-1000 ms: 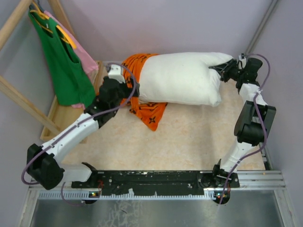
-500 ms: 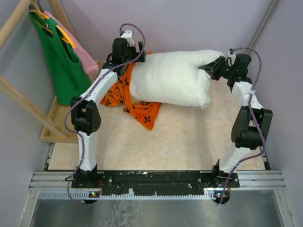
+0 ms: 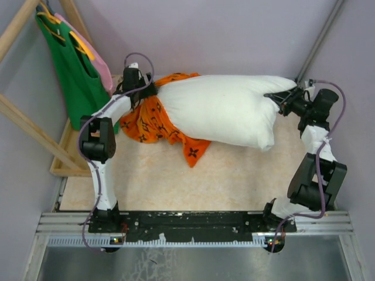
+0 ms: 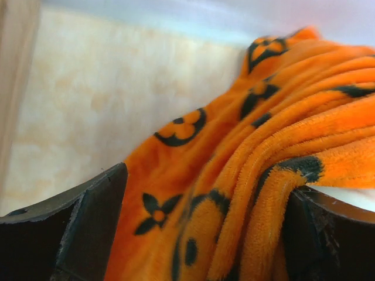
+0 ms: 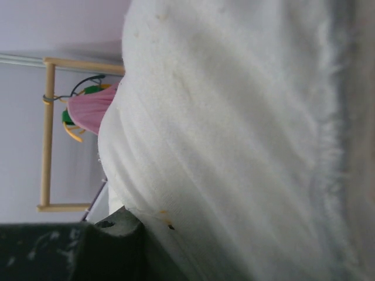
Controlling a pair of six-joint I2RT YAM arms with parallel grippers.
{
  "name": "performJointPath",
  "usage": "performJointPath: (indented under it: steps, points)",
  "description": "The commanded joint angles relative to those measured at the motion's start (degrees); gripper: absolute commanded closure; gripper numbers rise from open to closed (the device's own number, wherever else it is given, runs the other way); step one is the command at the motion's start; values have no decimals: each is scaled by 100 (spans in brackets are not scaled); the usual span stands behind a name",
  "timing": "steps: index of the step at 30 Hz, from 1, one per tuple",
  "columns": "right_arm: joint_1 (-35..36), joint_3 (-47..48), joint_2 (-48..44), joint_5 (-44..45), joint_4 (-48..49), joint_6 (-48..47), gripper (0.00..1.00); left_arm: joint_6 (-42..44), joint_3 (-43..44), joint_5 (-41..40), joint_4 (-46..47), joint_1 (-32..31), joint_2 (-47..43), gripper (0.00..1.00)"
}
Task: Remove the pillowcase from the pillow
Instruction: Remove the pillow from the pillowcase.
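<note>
Cloth hides much of the left claw point(image 3: 146, 93) in the top view, where its tips are buried at the 10 o'clock edge of the counter point(image 3: 234, 170), at the seam where the orange pillowcase point(image 3: 155, 120) meets the white pillow point(image 3: 222, 114). In the left wrist view a thick fold of the pillowcase point(image 4: 234, 152) is seen bunched between the two dark fingers point(image 4: 88, 228), which are cut off by the bottom edge; the claw is wide open around that fold, not closed on it. A white sliver of pillow point(image 4: 357, 196) shows at 3 o'clock.

The right claw point(image 3: 280, 99) is pinched on the pillow's pointed corner at 2 o'clock of the counter. In the right wrist view nearly everything is blocked by the pillow point(image 5: 234, 129); only one finger point(image 5: 58, 252) is seen, at 7 o'clock, and the other cannot be made out.

The pillow lies across the 12 o'clock side, its long axis running from 9 to 3. Most of it is out of the pillowcase. Its 9 o'clock end is lost in the crumpled cloth, which is heaped on the counter and trails under the pillow towards 6 o'clock. How much of the pillow is inside cannot be told.

At 9 o'clock a wooden tray point(image 3: 64, 161) is partly covered by a green tank top point(image 3: 79, 82) and a pink garment point(image 3: 104, 69) hung on a wooden frame point(image 3: 23, 123); its contents cannot be seen.
</note>
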Motion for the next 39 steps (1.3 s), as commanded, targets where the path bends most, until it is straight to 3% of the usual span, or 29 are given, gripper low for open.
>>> performJointPath:
  steps: [1, 5, 8, 13, 18, 25, 31, 39]
  points:
    - [-967, 135, -917, 429, 1765, 1068, 100, -223, -797, -1337, -537, 596, -78, 5]
    - [-891, 214, -995, 704, 1393, 786, 100, -230, -969, -1444, -517, 603, -319, 5]
    - [-607, 322, -898, 722, 907, 316, 100, -160, -1032, -960, -626, 517, -786, 5]
    - [-121, 461, -858, 1009, 1, -623, 100, 497, -1898, -661, 279, -214, -2424, 0]
    - [-52, 507, -824, 1062, -261, -844, 100, 194, -2397, -1065, -214, -1043, -3909, 0]
    - [303, 644, -753, 1303, -545, -1114, 100, -836, -4607, -830, -214, -1865, -5692, 0]
    - [688, 714, -672, 1481, -636, -1255, 100, -984, -5768, 52, 363, -2401, -5666, 0]
    - [945, 854, -664, 1584, -877, -1409, 100, -956, -5810, 569, 1431, -2463, -4702, 0]
